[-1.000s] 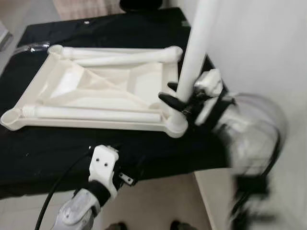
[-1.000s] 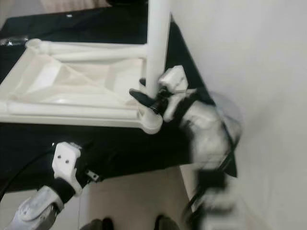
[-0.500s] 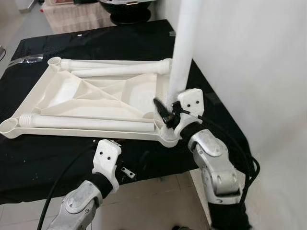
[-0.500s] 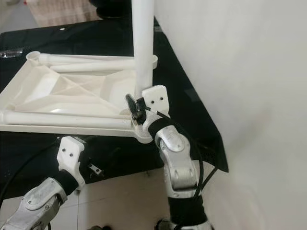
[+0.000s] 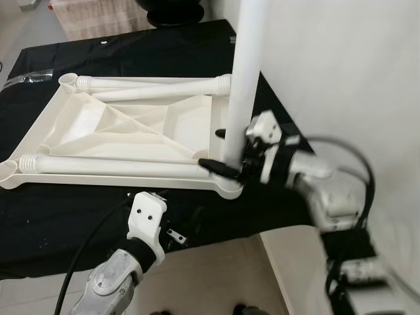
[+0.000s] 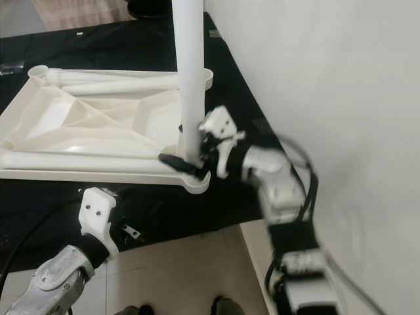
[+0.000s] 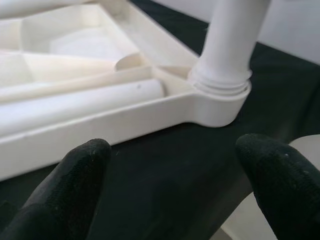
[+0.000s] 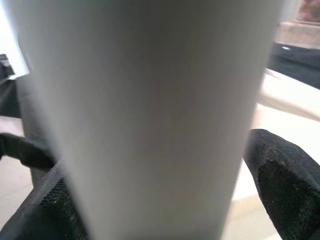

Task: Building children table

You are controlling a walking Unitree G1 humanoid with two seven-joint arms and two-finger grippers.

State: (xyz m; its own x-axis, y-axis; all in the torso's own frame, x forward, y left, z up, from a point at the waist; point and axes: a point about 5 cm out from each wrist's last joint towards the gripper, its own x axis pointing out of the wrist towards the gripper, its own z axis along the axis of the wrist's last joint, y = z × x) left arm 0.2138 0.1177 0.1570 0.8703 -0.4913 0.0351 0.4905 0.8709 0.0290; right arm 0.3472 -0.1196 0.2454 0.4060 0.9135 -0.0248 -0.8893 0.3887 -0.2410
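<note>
A white tabletop [image 5: 125,128] lies upside down on a black-covered table [image 5: 65,210]. One white leg [image 5: 241,79] stands upright in its near right corner socket [image 7: 220,102]. My right gripper [image 5: 222,151] is open around the base of this leg, one black finger on each side [image 8: 280,175]. My left gripper [image 7: 175,185] hovers open just off the table's front edge, a short way from that corner and touching nothing. Loose legs lie inside the tabletop: one along the near edge [image 5: 111,165] and two at the far edge [image 5: 151,84].
A white wall [image 5: 328,65] stands close on the right. Tiled floor [image 5: 216,275] lies below the table's front edge. A black cable [image 5: 85,252] runs along my left arm. A dark round object [image 5: 174,8] sits beyond the table's far end.
My right arm has swung out to the right and its wrist has turned around the upright leg, its gripper open around the base. The left arm has barely moved. The camera shifted slightly.
</note>
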